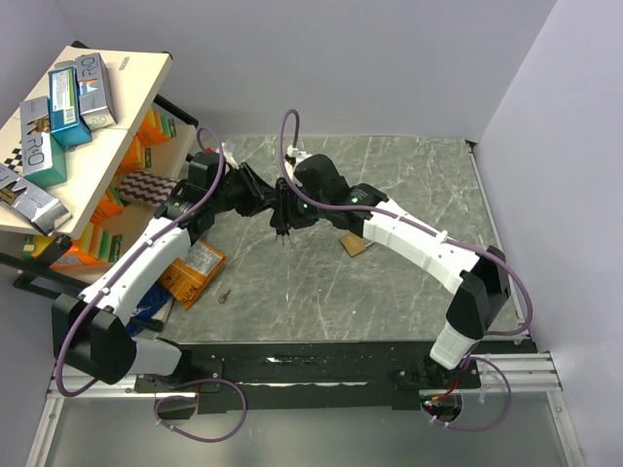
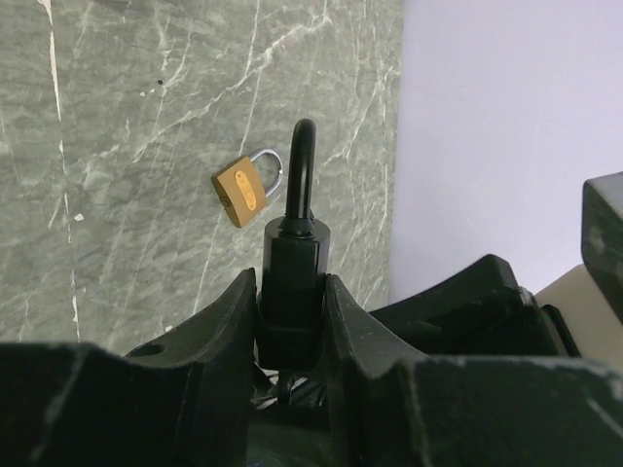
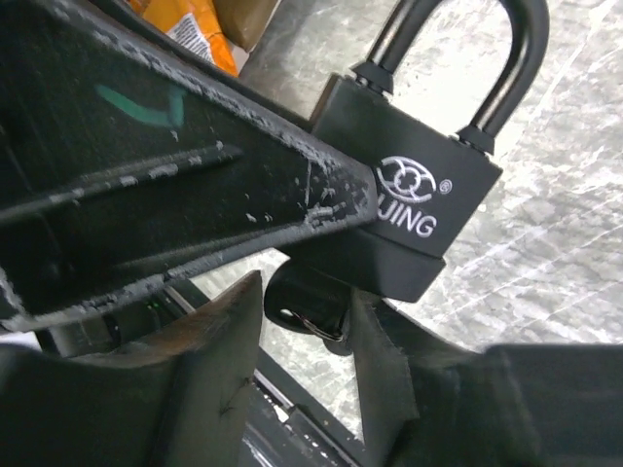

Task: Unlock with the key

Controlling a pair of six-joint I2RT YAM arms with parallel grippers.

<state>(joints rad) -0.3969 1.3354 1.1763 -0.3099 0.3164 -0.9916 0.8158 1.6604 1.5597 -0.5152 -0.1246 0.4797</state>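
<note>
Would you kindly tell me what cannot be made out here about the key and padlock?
The key's blade: right wrist view, hidden under the black padlock.
The right gripper's hold on it: contact lost in shadow.
The padlock's keyhole: left wrist view, covered by the left gripper.
Top view: everything too small.

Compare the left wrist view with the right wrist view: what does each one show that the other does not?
Only the left wrist view shows a brass padlock lying on the table, and the pale wall beyond the table edge. Only the right wrist view shows the white logo on the black padlock, the key under it between the right gripper fingers, and an orange packet. Both views show the black padlock held by the left gripper, and the marble table.
</note>
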